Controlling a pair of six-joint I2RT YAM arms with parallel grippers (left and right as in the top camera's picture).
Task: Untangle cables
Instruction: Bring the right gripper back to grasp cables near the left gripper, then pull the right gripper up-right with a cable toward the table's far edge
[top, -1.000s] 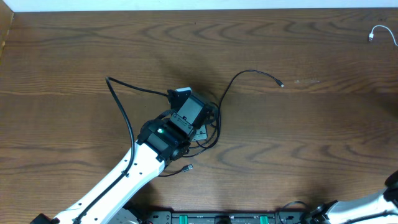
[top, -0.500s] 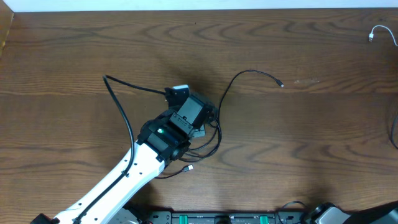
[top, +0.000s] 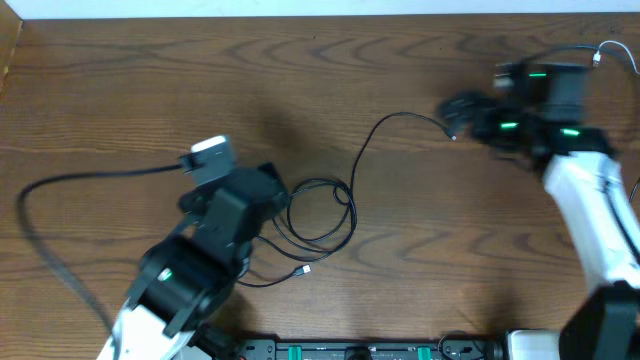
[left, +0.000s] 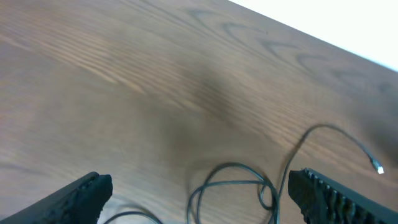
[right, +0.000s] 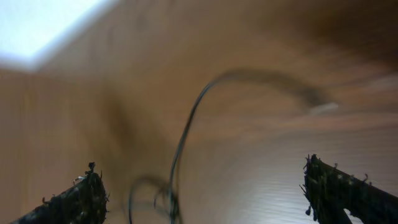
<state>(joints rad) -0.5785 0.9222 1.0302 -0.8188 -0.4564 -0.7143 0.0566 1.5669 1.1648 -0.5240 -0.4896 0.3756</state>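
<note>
Left end effector (left: 200, 182) is standing wide open, fingers (left: 81, 199) spread far apart w/ nothing btwn them, so I'm gripping nothing on this side. In the overhead view it's hanging over the counter (top: 110, 90) at lower left, just left of the black cables (top: 322, 210). Those are lying on the counter near centre as a couple of overlapping loops crossing each other. I can't tell how many separate cords are making up the tangle. A short tail is running down-left from the loops and ending in a small plug (top: 305, 268). Left wrist cam is showing the same loops just ahead of my fingers, not touching them.

From the loops' right side a long strand (top: 372, 130) is arcing up and over to the right, ending in a second plug (top: 450, 133).

Right end effector (right: 200, 167) is also standing fully open and holding nothing. It's hovering at upper right, close to that second plug, but the overhead pic is blurred there, so I can't tell if it's touching. Right wrist cam is badly blurred too: the long strand is curving across the counter ahead of the fingers.

At far upper right the white cable (top: 605, 50) is lying by the frame edge, well apart from the black ones.
</note>
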